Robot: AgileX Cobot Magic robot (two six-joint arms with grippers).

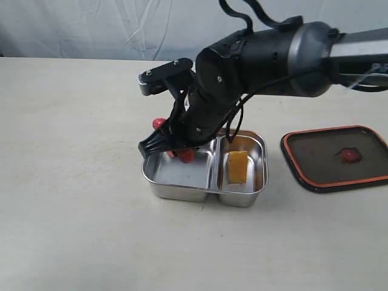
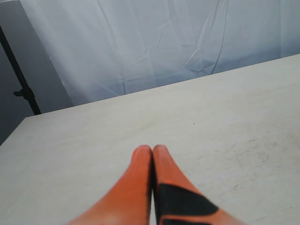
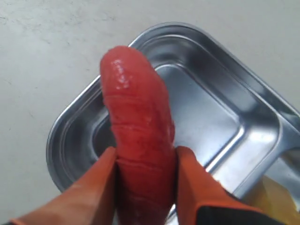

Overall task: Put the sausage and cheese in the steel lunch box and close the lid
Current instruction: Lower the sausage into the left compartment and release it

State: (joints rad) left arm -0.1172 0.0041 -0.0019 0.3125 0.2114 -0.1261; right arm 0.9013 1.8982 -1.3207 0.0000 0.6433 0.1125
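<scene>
My right gripper (image 3: 145, 153) is shut on the glossy red sausage (image 3: 136, 122), which sticks out past the orange fingertips. It hangs over the empty left compartment of the steel lunch box (image 3: 225, 108). In the exterior view the right gripper (image 1: 180, 151) reaches down at the back rim of the lunch box (image 1: 182, 193). The yellow cheese (image 1: 236, 167) lies in the right compartment. The dark lid (image 1: 315, 159) with its orange rim lies flat on the table to the right of the box. My left gripper (image 2: 152, 149) is shut on nothing, above bare table.
The black right arm (image 1: 254, 60) stretches in from the upper right and hides the back of the lunch box. A white curtain (image 1: 121, 27) hangs behind the cream table (image 1: 73, 182).
</scene>
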